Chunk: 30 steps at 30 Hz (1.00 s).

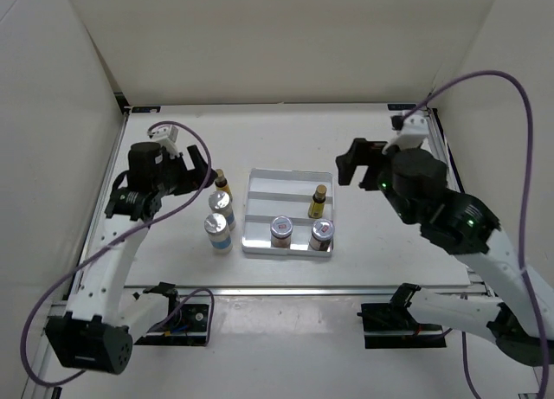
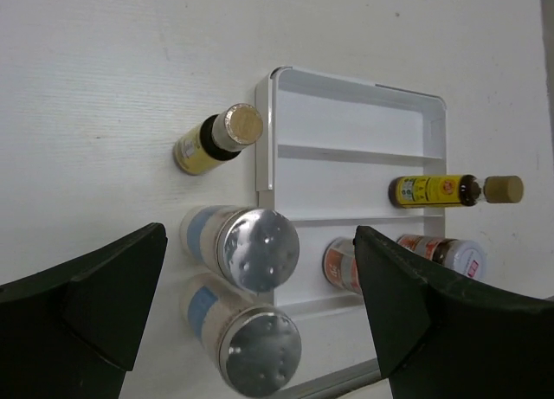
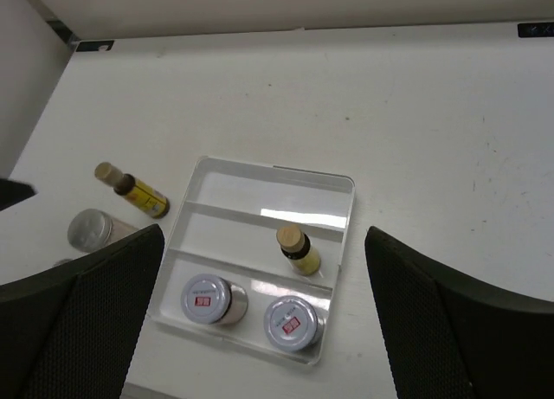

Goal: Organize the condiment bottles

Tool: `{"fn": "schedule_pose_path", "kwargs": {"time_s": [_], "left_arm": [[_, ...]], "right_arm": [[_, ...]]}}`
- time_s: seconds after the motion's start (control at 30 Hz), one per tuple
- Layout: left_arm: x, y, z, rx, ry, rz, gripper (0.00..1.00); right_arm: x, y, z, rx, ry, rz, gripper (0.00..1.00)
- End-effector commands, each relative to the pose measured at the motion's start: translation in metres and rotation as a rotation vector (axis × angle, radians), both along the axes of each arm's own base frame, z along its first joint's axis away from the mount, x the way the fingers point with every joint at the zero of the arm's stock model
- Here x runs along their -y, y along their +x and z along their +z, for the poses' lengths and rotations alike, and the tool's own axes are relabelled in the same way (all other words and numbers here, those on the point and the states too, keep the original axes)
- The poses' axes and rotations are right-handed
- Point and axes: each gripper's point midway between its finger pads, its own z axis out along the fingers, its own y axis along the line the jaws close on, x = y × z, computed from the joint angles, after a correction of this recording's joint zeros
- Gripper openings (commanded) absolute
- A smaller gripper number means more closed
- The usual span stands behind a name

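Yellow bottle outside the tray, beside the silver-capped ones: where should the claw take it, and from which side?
Probably the neck just under the cap of the yellow bottle, from straight above with the open left claw. It stands upright, a white-blue bottle sits close on its near side, and the tray wall on its right is low.

Noted: white tray [image 1: 286,181]; yellow slim bottles [image 1: 318,205] with dark necks, tan caps; brownish jars [image 1: 282,231], pale lids marked red; white-blue shakers [image 1: 218,232], dotted silver caps; purple cables [image 1: 492,73].
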Motion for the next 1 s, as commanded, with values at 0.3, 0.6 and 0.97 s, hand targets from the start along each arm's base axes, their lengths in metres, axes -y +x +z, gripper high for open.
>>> {"fn": "schedule_pose_path", "kwargs": {"time_s": [0.3,0.6,0.97], "left_arm": [[0.022,0.061,-0.048,-0.023,0.205,0.017,1.0],[0.017,0.092,-0.074,-0.023,0.294,0.06,0.88],[0.021,0.104,-0.081,-0.011,0.329,0.065,0.53]], "right_arm": [[0.039,-0.065,-0.044,-0.121,-0.034,0.148,1.0],[0.059,-0.091,-0.053,-0.137,0.023,0.176,1.0],[0.068,-0.1,-0.059,-0.153,0.011,0.183,1.0]]}}
